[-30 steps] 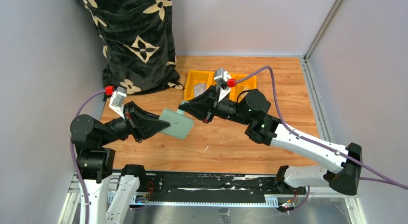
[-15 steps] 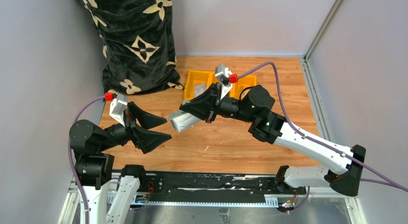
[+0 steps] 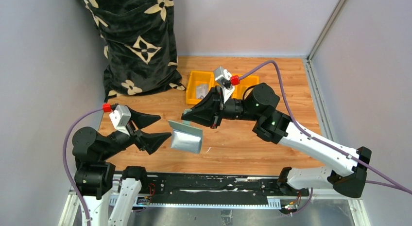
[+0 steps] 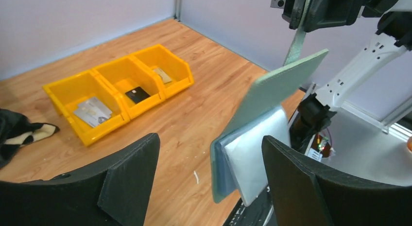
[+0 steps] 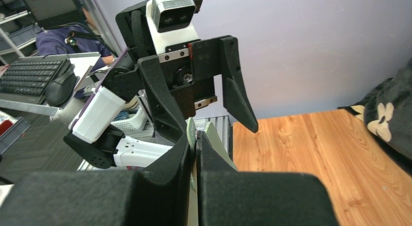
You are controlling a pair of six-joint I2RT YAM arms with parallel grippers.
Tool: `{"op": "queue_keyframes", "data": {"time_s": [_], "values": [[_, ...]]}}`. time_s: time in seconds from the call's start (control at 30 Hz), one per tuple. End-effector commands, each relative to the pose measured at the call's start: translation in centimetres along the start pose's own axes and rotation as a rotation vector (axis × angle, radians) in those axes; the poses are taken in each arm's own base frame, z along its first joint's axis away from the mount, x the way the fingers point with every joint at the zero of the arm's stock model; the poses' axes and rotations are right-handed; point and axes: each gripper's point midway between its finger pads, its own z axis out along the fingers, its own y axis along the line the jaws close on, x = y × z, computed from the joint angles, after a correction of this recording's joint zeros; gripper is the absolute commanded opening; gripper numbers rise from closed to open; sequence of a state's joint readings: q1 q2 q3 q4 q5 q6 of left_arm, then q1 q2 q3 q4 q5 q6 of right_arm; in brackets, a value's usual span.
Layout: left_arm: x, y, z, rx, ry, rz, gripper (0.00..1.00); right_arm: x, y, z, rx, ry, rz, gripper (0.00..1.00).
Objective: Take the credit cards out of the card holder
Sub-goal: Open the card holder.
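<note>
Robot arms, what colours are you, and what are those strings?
The left arm and right arm are white with black joints. The left gripper and right gripper have black, wedge-shaped fingers. Purple cables with red plugs reach silver wrist cameras.

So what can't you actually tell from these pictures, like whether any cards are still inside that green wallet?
1. Cards left in the card holder: the left wrist view shows its pale inside at a slant, so the pockets are unreadable.
2. Right wrist view: the right gripper hides all but the holder's thin edge.
3. Top view: the right gripper covers part of the yellow bin, and its contents are too small to identify.
</note>
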State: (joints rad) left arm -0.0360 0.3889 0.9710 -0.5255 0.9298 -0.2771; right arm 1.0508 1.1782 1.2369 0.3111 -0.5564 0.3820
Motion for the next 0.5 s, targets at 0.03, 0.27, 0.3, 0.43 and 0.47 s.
{"op": "queue_keyframes", "data": {"time_s": [0.03,0.27,0.3,0.43,0.47], "values": [[1.3,-0.1,-0.1,0.031,0.033,0.029,0.87,-1.8,1.7,0.2,-0.093,-0.026,-0.002,0.0],[2.8,-1.8,-0.1,0.154,0.086,-0.055,0.92,-1.4,2.6,1.7,-0.158,-0.012,0.038,0.0],[2.8,-2.0,-0.1,0.168,0.089,-0.051,0.92,-1.4,2.7,2.1,-0.168,-0.008,0.044,0.0],[3.0,-2.9,-0.2,0.236,0.11,-0.068,0.88,-1.3,3.1,3.4,-0.202,-0.004,0.073,0.0],[3.1,-3.0,-0.3,0.245,0.111,-0.065,0.86,-1.3,3.2,3.7,-0.207,-0.004,0.079,0.0]]}}
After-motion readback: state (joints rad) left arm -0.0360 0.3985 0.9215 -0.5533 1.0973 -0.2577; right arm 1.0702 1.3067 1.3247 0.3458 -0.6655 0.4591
